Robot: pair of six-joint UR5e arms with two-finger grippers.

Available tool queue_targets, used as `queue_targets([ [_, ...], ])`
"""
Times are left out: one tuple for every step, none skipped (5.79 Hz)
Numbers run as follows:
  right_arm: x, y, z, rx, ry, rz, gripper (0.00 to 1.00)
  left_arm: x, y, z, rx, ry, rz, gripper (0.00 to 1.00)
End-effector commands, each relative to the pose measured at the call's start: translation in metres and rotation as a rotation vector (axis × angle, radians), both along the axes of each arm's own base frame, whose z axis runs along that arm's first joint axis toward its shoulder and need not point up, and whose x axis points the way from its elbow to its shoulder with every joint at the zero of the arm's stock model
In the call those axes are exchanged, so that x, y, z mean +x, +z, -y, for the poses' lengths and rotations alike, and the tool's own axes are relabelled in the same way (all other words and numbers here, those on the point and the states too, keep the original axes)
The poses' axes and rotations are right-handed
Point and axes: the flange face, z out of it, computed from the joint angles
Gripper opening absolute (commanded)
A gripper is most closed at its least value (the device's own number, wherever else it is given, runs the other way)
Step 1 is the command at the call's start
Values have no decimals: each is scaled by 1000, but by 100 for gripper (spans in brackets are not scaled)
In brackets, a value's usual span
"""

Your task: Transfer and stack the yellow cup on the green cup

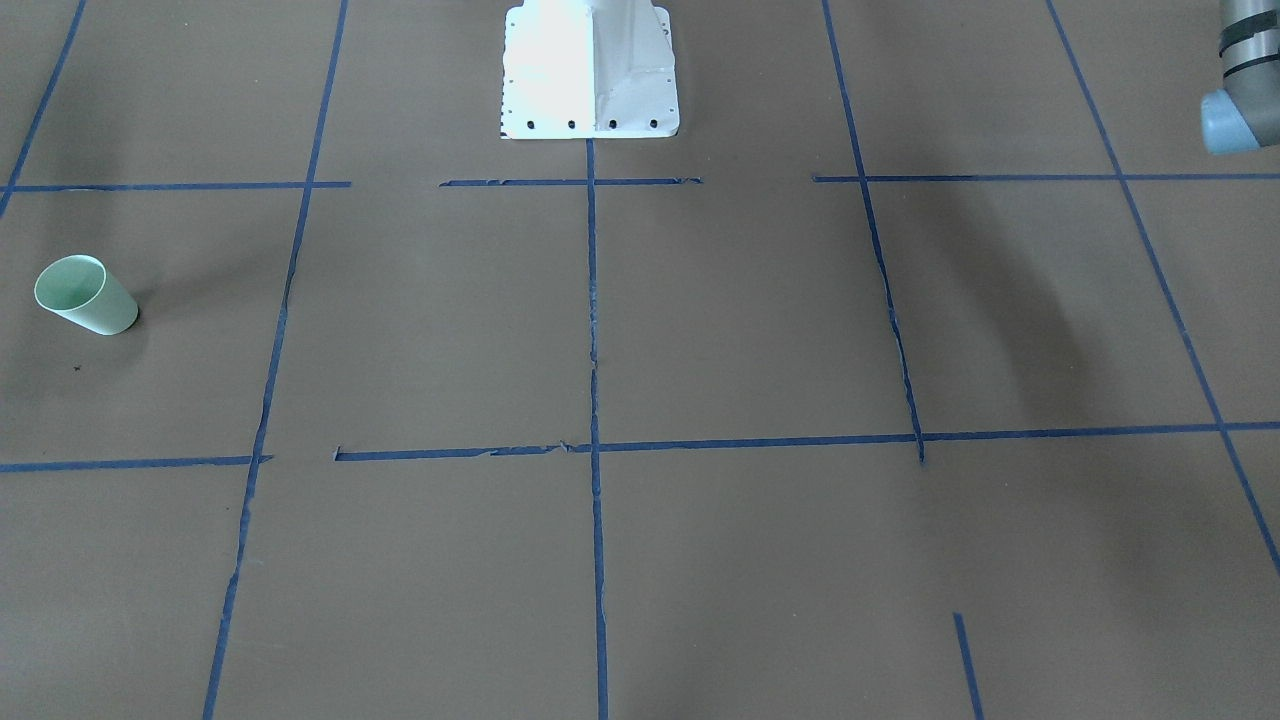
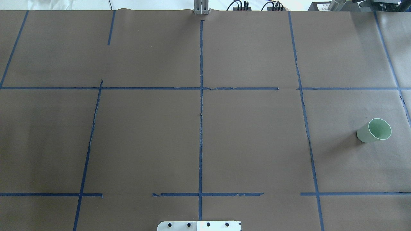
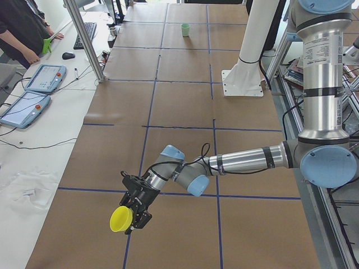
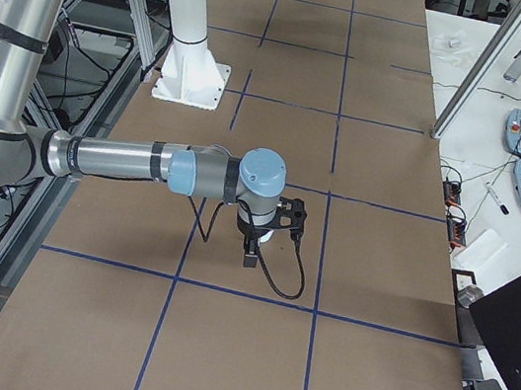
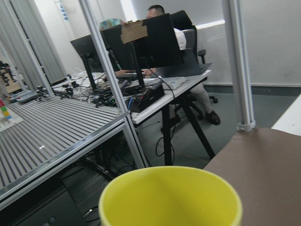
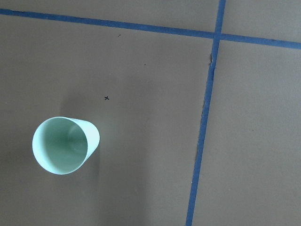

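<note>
The yellow cup point(image 3: 121, 219) hangs tipped on its side at my left gripper point(image 3: 134, 216), above the table's left end. That gripper is shut on it. Its yellow rim point(image 5: 169, 197) fills the bottom of the left wrist view, where no fingers show. The green cup point(image 2: 374, 130) stands upright and alone on the brown paper at the right end, also seen as a mint cup point(image 1: 85, 295) and from above point(image 6: 66, 145). My right gripper point(image 4: 251, 252) hovers over that spot, and it is open.
Blue tape lines divide the brown table paper. The white robot pedestal point(image 1: 590, 70) stands mid-table at the robot's edge. A metal post point(image 3: 84, 39), teach pendants point(image 3: 33, 84) and a person point(image 3: 17, 28) are on the operators' side. A person sits at a desk point(image 5: 164, 28) beyond the table end.
</note>
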Motion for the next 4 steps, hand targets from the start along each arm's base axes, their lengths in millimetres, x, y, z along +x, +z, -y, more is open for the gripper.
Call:
queue_targets([
  [0, 0, 0, -1, 1, 0, 100, -36, -41, -2, 189, 295, -209, 56],
  [0, -1, 1, 1, 1, 0, 100, -31, -74, 1, 304, 358, -251, 56],
  [0, -2, 1, 4, 1, 1, 100, -21, -116, 8, 380, 438, -317, 51],
  [0, -4, 1, 7, 2, 1, 100, -17, -153, 17, 445, 469, -324, 51],
])
